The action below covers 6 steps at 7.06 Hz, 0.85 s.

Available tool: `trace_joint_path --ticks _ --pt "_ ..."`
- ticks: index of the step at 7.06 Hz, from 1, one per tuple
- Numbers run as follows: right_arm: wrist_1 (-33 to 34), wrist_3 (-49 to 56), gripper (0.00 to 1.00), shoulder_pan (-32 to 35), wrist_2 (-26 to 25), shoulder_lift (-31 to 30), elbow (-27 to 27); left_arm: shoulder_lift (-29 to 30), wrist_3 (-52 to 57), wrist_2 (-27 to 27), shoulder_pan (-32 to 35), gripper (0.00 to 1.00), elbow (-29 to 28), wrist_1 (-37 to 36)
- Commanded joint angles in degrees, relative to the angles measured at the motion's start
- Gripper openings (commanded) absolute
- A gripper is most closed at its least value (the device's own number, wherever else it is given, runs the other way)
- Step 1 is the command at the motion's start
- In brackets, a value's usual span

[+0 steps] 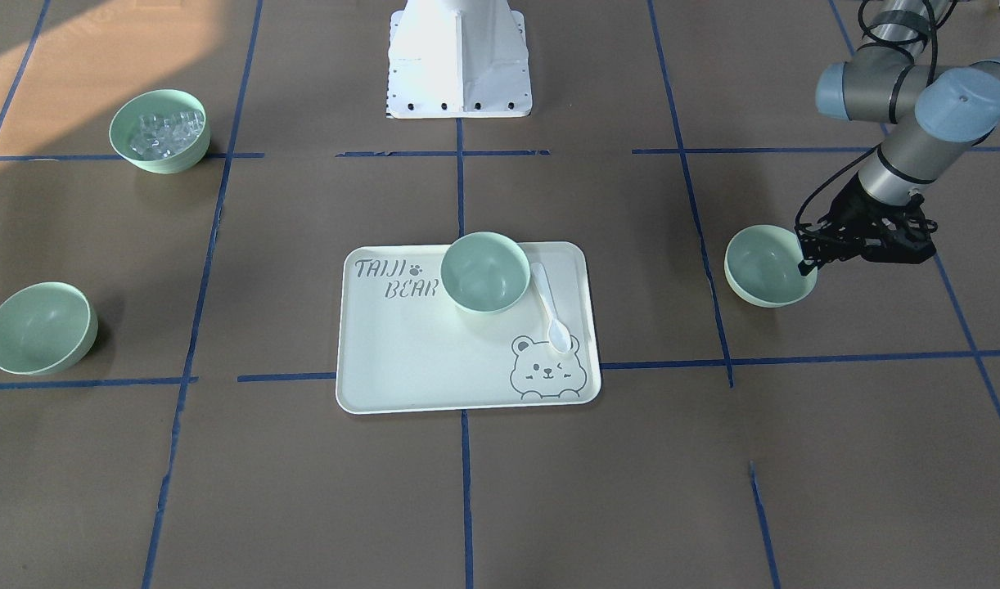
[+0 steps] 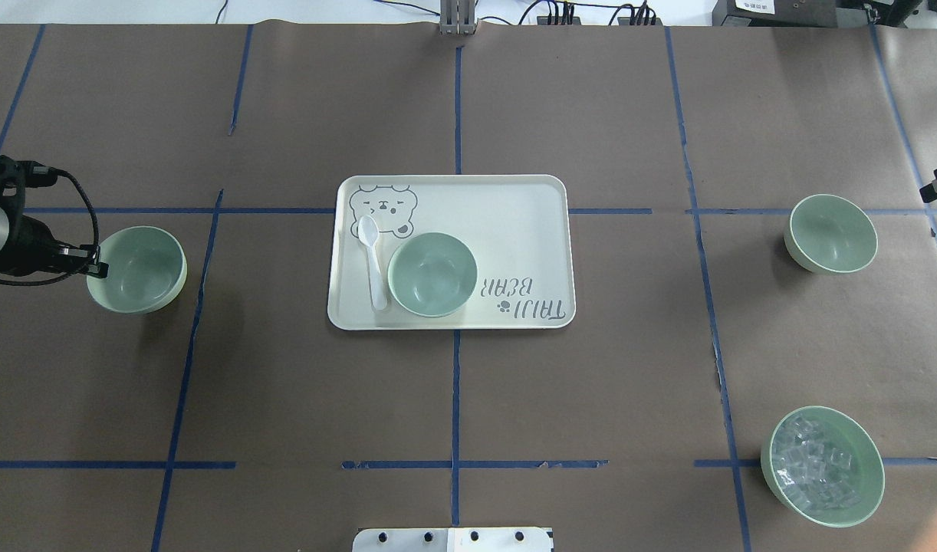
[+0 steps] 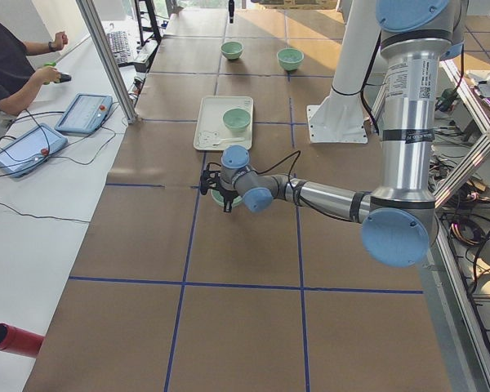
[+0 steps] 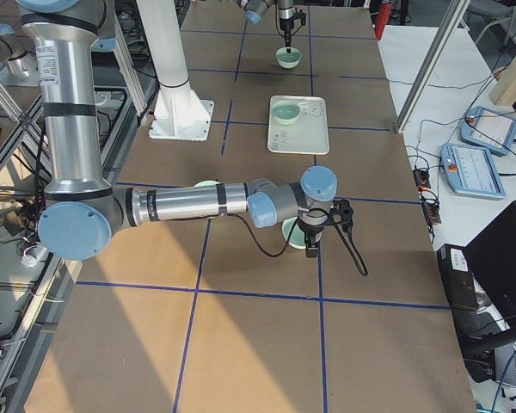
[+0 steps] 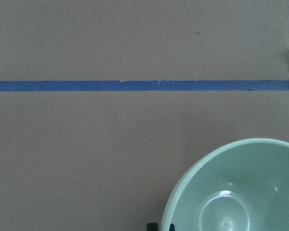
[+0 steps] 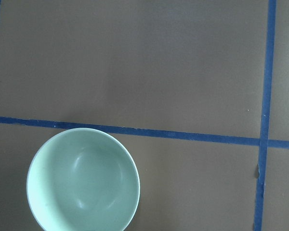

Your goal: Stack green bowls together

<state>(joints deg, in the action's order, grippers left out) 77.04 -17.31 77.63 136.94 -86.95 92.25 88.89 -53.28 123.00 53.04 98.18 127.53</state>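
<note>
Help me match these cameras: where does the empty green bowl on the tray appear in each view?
Front-facing: bowl at centre.
Overhead: centre.
Exterior left: upper middle.
Exterior right: upper middle.
Left wrist: not in it.
Right wrist: not in it.
Shared landmark: the bear-printed tray beneath it.

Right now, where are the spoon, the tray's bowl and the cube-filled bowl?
spoon point(image 2: 375, 268): overhead view, mid-handle.
tray's bowl point(image 2: 432, 274): overhead view, inside bottom.
cube-filled bowl point(image 2: 869, 460): overhead view, bare inner wall.
</note>
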Motion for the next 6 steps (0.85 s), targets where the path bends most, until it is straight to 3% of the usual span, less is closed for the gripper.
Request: trace_joint_path --ticks 1,3,6 --pt "-9.3 -0.8 1.00 -1.3 -0.3 0.9 -7.3 0.6 -0.2 6.4 4.9 0.00 3.1 -3.7" --pt "-21.5 -13.0 1.00 -6.0 -4.4 0.6 -10.5 4.6 -4.8 6.4 5.1 0.00 8.0 -12.2" --pt "-21.8 -14.9 1.00 -11.1 -6.9 0.6 -11.4 12.6 -16.6 6.3 4.9 0.00 8.6 -16.0"
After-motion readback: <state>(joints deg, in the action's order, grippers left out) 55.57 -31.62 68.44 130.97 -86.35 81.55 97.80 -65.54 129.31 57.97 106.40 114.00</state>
